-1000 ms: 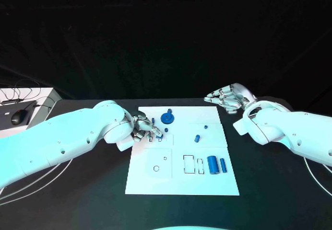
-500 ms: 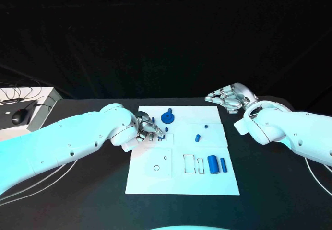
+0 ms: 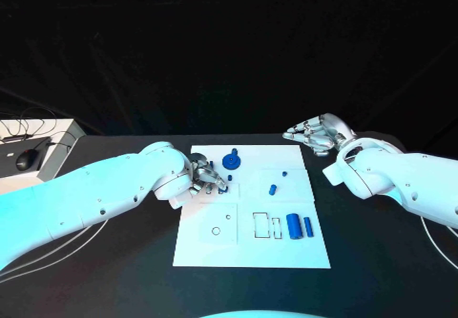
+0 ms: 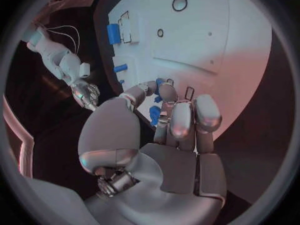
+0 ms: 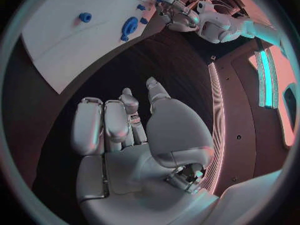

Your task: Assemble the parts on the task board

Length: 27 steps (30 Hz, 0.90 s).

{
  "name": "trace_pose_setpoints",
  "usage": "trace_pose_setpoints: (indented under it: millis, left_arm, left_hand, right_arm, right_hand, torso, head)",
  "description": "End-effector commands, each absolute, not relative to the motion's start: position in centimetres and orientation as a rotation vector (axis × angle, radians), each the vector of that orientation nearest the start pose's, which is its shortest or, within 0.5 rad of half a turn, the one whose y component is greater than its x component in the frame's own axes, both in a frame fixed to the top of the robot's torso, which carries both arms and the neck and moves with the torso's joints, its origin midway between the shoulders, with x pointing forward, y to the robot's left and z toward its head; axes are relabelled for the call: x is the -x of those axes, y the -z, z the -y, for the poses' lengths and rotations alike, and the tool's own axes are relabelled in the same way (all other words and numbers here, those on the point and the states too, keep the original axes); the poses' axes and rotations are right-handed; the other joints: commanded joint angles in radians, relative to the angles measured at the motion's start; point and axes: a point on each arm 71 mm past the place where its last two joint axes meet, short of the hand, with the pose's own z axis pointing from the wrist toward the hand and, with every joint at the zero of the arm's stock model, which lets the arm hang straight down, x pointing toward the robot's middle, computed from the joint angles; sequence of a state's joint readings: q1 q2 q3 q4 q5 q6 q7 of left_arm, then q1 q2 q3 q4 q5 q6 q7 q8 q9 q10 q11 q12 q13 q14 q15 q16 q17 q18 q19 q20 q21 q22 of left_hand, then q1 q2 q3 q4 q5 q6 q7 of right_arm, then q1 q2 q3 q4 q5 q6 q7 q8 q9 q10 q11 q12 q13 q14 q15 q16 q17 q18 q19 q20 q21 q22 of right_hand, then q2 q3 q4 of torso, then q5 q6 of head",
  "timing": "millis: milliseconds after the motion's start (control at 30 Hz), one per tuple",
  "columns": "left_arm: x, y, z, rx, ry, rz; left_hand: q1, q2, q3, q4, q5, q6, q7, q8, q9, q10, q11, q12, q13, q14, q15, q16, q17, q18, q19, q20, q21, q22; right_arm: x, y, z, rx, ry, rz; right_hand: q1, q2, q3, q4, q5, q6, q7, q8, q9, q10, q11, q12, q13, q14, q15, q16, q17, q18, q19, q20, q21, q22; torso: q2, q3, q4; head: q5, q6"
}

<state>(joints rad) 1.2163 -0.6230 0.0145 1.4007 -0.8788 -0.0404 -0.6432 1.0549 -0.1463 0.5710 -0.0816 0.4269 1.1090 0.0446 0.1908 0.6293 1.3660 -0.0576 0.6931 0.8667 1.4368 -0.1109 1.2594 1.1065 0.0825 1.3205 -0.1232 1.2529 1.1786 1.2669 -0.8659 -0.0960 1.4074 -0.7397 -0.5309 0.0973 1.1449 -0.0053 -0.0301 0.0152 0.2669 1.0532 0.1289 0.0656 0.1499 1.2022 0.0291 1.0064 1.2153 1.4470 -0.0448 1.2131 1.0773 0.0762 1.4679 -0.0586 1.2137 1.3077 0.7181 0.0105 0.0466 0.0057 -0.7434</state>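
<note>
The left hand (image 3: 203, 179) pinched a small blue part (image 4: 154, 116) over the task board (image 3: 286, 258), near its left edge. The right hand (image 3: 315, 136), holding nothing with fingers curled, waited past the far right corner.

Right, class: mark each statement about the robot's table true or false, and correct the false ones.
1. The left hand is over the board. True.
2. The right hand grips a blue part. False: it holds nothing and hangs off the board, over the black table.
3. Two blue cylinders lie side by side on the board's near right part. True.
4. The gear lies off the board, on the table. False: it sits on the board, near its far edge.
5. A computer mouse lies beyond the table's left edge. True.
</note>
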Motion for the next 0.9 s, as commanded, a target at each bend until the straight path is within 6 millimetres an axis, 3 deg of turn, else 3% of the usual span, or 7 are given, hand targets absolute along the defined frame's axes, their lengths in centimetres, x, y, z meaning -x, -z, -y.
trace_pose_setpoints:
  millis: [33,400,633,900]
  left_arm:
    - [-50.22,20.8,-14.41,0.451,0.514,-2.301]
    - [-50.15,20.88,-14.77,0.431,0.494,-2.337]
    - [-50.28,20.92,-14.98,0.442,0.488,-2.334]
    - [-50.48,20.82,-15.06,0.464,0.497,-2.305]
  left_hand:
    - [0.006,0.017,0.015,-0.019,0.006,0.134,-0.081,0.003,0.403,0.049,-0.039,0.01,0.01,-0.002,-0.01,0.007,0.001,-0.02,0.004,-0.003,-0.003,0.001]
    - [0.006,0.033,-0.015,-0.019,0.003,0.136,-0.083,-0.001,0.422,0.05,-0.039,0.008,0.022,-0.003,-0.009,0.01,-0.002,-0.023,0.006,-0.004,-0.007,0.007]
    - [0.028,0.082,-0.126,-0.017,-0.014,0.143,-0.084,-0.005,0.426,0.052,-0.038,0.008,0.027,-0.003,-0.008,0.011,-0.004,-0.024,0.007,-0.003,-0.011,0.013]
    - [0.03,0.091,-0.137,-0.022,-0.018,0.148,-0.086,-0.005,0.427,0.054,-0.038,0.009,0.029,-0.003,-0.008,0.012,-0.005,-0.025,0.009,-0.003,-0.011,0.017]
  right_arm:
    - [-51.49,16.91,26.13,-0.524,-0.874,-1.502]
    - [-51.51,16.92,26.18,-0.525,-0.873,-1.503]
    - [-51.53,16.95,26.16,-0.525,-0.873,-1.503]
    - [-51.53,16.95,26.15,-0.524,-0.873,-1.503]
  right_hand:
    - [-0.004,0.01,-0.008,0.0,0.003,-0.007,0.002,0.002,0.001,-0.006,0.001,-0.004,-0.001,-0.001,0.001,-0.007,-0.001,-0.003,0.041,0.003,-0.004,0.171]
    - [-0.004,0.01,-0.008,0.0,0.003,-0.007,0.002,0.002,0.001,-0.006,0.001,-0.004,-0.001,-0.001,0.001,-0.007,-0.001,-0.003,0.041,0.003,-0.004,0.171]
    - [-0.005,0.01,-0.008,0.0,0.004,-0.006,0.002,0.002,0.001,-0.007,0.0,-0.005,-0.002,-0.001,0.001,-0.01,-0.003,-0.003,0.041,0.002,-0.008,0.171]
    - [-0.005,0.01,-0.008,0.0,0.004,-0.006,0.002,0.002,0.001,-0.007,0.0,-0.005,-0.002,-0.001,0.001,-0.01,-0.003,-0.003,0.041,0.002,-0.008,0.171]
  torso:
    - [0.0,-0.0005,0.0008]
    - [0.0,-0.0003,0.0018]
    - [0.0,-0.0006,0.0005]
    - [-0.001,-0.0001,0.0004]
  head:
    - [0.0,-0.002]
    - [0.001,-0.007]
    - [0.004,-0.008]
    - [0.003,-0.007]
